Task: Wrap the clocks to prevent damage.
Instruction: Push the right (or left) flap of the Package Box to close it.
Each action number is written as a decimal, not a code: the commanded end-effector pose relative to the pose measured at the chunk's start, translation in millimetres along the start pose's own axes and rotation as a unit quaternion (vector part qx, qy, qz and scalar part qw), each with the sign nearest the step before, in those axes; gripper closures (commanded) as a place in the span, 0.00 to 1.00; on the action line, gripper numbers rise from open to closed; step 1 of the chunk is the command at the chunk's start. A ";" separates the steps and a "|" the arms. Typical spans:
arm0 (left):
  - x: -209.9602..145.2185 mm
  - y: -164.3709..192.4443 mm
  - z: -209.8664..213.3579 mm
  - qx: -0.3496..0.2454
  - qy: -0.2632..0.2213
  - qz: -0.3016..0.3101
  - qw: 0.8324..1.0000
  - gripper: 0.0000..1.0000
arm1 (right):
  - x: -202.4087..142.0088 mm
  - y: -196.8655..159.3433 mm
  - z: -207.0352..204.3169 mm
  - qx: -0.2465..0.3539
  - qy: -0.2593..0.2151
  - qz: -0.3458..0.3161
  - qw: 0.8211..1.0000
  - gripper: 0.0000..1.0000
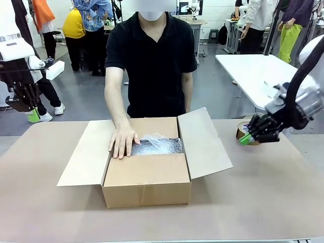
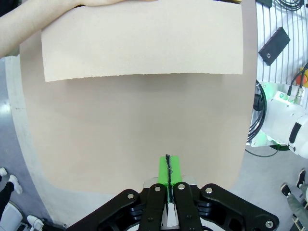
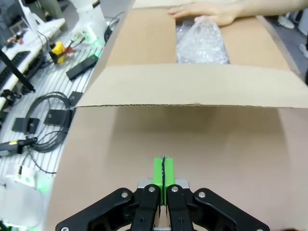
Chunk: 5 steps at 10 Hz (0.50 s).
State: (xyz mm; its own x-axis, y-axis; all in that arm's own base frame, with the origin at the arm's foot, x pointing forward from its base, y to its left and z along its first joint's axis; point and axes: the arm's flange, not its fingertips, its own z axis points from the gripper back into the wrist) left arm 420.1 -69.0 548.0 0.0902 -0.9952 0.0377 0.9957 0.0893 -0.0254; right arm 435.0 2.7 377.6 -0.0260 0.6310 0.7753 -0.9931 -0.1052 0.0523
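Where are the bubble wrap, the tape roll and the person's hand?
Bubble wrap (image 1: 158, 146): front view, crinkled middle.
Tape roll (image 1: 241, 130): front view, brown side.
Person's hand (image 1: 123, 140): front view, back of hand.

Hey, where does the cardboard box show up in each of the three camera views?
Front view: cardboard box at the centre of the table, flaps open.
Left wrist view: its flap across the top.
Right wrist view: upper half, one flap crossing the middle.
Shared landmark: the person's arm reaching the box.

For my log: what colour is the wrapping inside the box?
Clear, silvery bubble wrap, best in the right wrist view.
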 end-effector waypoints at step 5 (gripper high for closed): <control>0.4 0.0 1.1 0.002 -0.001 0.007 1.000 1.00 | -5.1 -11.3 -67.6 0.000 -0.103 0.013 0.995 0.99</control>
State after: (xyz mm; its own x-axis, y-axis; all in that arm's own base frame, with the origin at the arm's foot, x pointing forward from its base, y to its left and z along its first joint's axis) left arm 420.1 -69.0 548.0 0.0902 -0.9952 0.0377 0.9957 0.0893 -0.0253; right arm 434.5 47.5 331.4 -0.0239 0.5232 0.8519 -0.9893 -0.1352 0.0552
